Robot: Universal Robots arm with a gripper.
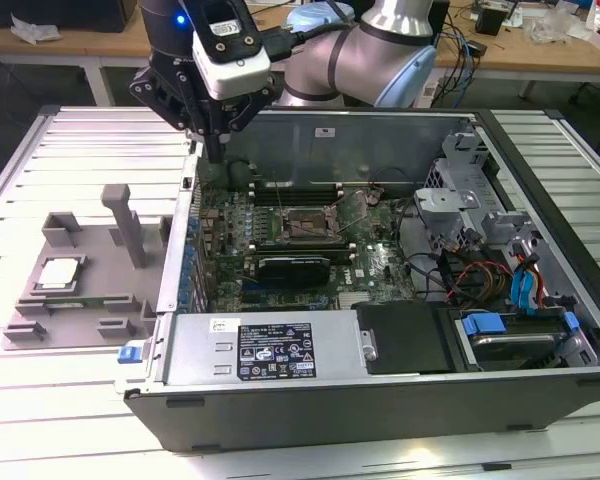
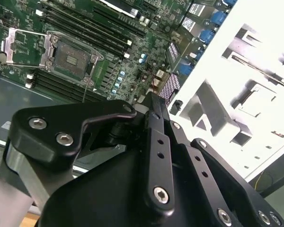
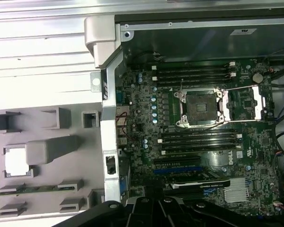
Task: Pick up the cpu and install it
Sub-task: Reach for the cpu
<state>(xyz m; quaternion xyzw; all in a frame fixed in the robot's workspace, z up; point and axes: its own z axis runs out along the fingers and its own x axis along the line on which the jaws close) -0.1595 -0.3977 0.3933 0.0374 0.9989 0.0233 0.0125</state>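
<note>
- Slatted metal table (image 1: 80, 420), carrying everything else.
- Open computer case (image 1: 380, 400) lying on its side, lid off, insides exposed.
- Grey robot arm (image 1: 380, 50) reaching in from behind the case.
- Green motherboard (image 3: 142, 118) on the case floor, memory slots on either side of the socket.
- Grey fixture tray (image 1: 90, 255) on the table just beside the case, at the exterior view's left, with an upright post and several shaped recesses.
- Gripper (image 1: 214, 152) hanging above the case wall nearest the tray, pointing down. Fingers drawn close together, as far as the exterior view shows, and nothing between them.
- Square metal-framed socket (image 3: 201, 105) mid-board, retention frame (image 3: 248, 101) swung open to one side, seat bare and ready.
- The cpu (image 1: 60, 272), silvery-white top up, flat in its square recess on the tray; bright in the first wrist view too (image 3: 14, 161). Well apart from the gripper and untouched.
- Progress, judged from the layout: socket opened, nothing more. Chip not yet picked up, so grasping, carrying, seating and closing the frame all left to do.
</note>
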